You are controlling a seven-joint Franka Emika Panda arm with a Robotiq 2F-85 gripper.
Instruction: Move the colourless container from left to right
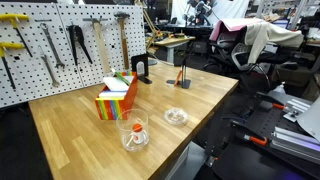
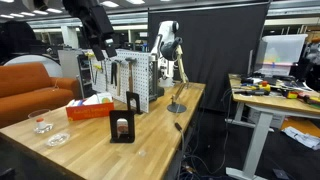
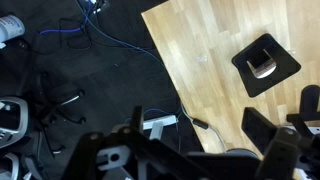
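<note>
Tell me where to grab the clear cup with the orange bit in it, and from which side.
Take the colourless container by its rounded wall, just below the rim, coming down from above and closing across its width. It seems to stand upright near the edge of the table, apart from the striped box and the shallow dish, so both sides look free.

Table (image 1: 205, 95): pale wood, fine grain
Striped box (image 1: 116, 98): multicoloured stripes, red-orange side
Colourless container (image 1: 135, 132): clear, orange-red spot inside
Pegboard (image 1: 60, 55): white, dotted
Couch (image 2: 30, 85): orange
Stand (image 2: 123, 125): black
</note>
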